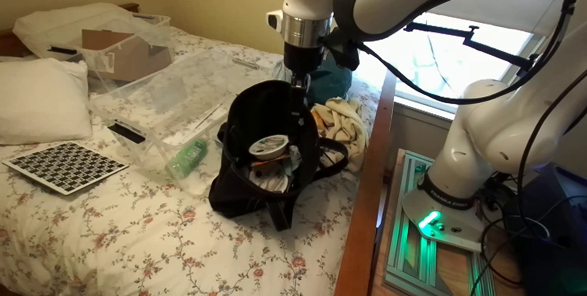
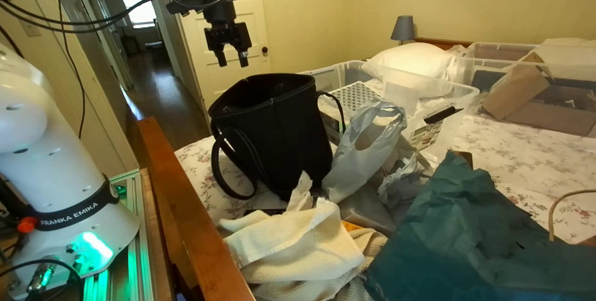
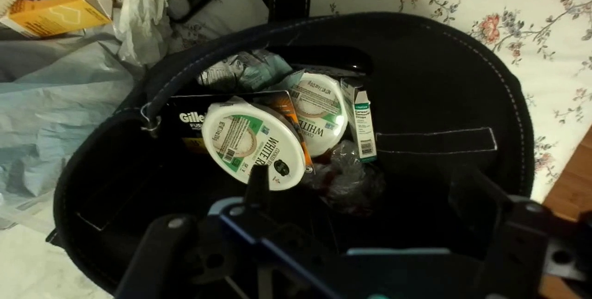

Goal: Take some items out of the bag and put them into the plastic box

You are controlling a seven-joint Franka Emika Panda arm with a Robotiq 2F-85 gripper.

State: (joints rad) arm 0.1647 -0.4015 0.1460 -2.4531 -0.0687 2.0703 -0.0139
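The black fabric bag stands on the bed with its mouth up; it also shows in an exterior view and the wrist view. Inside are two white rice tubs, a black Gillette pack, a small white-green carton and a clear-wrapped item. My gripper points down above the bag's mouth, open and empty. Its fingers are wide apart in the wrist view. The clear plastic box beside the bag holds a green bottle; the box also shows in an exterior view.
A second clear box with brown cardboard stands farther back. A checkered board and white pillow lie near the plastic box. A grey plastic bag, cream towel and teal bag crowd the bag. A wooden rail edges the bed.
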